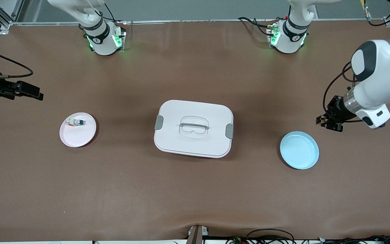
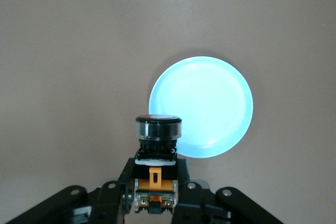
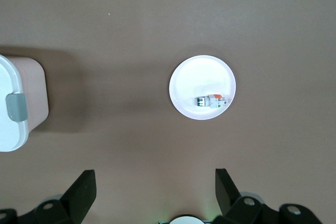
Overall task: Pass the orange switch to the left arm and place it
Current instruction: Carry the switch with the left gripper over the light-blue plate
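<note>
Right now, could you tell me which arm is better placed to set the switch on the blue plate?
Left. Its pincer already grips the orange switch up beside the blue plate; the right pincer waits open at the pink plate's end.

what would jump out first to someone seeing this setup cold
The big white box sits mid-table, between a pink plate holding a green-capped switch toward the right arm's end and a bare blue plate toward the left arm's end. The left hand, up beside the blue plate, grips the orange switch; the right hand waits open above the table.
</note>
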